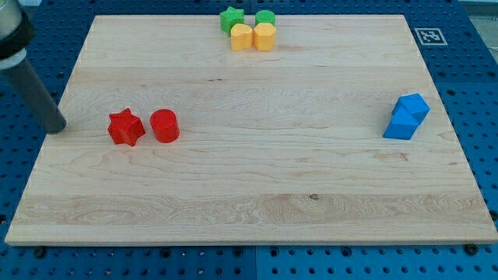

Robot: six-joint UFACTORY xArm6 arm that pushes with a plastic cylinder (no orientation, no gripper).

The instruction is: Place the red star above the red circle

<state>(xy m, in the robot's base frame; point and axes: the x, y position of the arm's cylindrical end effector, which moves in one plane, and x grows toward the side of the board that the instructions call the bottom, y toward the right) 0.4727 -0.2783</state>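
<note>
The board [249, 225] lies on a pegboard surface [475, 70]. At the left, my tip [57, 128] rests at the board's left edge, just left of the red star [125, 127]. The red circle [164, 125] sits just right of the star, near it but apart. At the far edge, centre, 4 blocks cluster together: the green star [231, 19] far left, the green circle [265, 17] far right, the yellow heart [242, 36] near left, the yellow hexagon [264, 36] near right. At the right, 2 blue blocks touch: the blue cube [415, 106] behind, the second blue block [401, 125] in front and slightly left. A marker tag [430, 36] lies beyond the far right corner.
</note>
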